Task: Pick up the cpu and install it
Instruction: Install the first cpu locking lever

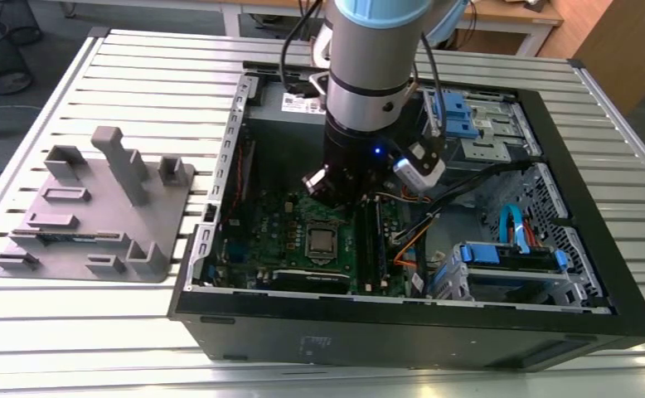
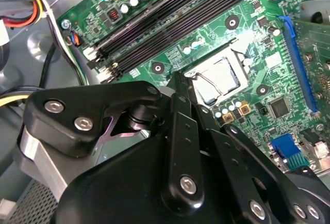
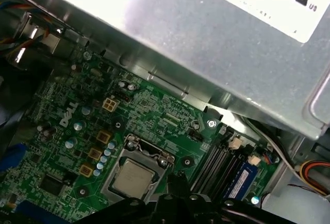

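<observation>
Over the open computer case: the tool (image 2: 180, 87) is held just above the green board (image 3: 77, 115).
Tool state: fingers seem pressed together on nothing, though the tips are poorly seen.
Chip (image 3: 133, 178): already seated in the metal-framed socket (image 3: 136, 170).
Chip look: small, flat, square, dull silver top.

A lab or workshop: slatted metal workbench (image 1: 134, 315), open computer case (image 1: 411, 332), wire wastebaskets (image 1: 2, 50).
</observation>
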Controlling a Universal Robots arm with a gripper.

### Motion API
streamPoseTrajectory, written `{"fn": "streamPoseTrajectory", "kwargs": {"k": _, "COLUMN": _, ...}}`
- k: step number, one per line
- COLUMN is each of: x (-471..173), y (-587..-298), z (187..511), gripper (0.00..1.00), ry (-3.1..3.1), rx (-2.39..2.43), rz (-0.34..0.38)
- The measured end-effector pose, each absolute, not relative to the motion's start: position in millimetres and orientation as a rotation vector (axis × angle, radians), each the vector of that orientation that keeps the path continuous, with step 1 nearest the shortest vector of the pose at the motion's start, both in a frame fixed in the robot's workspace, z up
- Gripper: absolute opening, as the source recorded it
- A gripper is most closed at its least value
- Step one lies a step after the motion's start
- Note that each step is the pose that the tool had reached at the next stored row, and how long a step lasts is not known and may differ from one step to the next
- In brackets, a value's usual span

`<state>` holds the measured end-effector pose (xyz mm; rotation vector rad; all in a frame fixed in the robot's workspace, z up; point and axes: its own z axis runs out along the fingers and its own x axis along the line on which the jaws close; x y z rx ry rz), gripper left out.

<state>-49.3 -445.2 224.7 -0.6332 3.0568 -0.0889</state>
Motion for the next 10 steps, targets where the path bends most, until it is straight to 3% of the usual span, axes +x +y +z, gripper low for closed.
{"fn": "streamPoseTrajectory", "kwargs": {"k": 10, "x": -51.6, "y": -445.2, "z": 223.5, "gripper": 0.11, "ry": 3.061, "rx": -0.627, "rz": -0.093}}
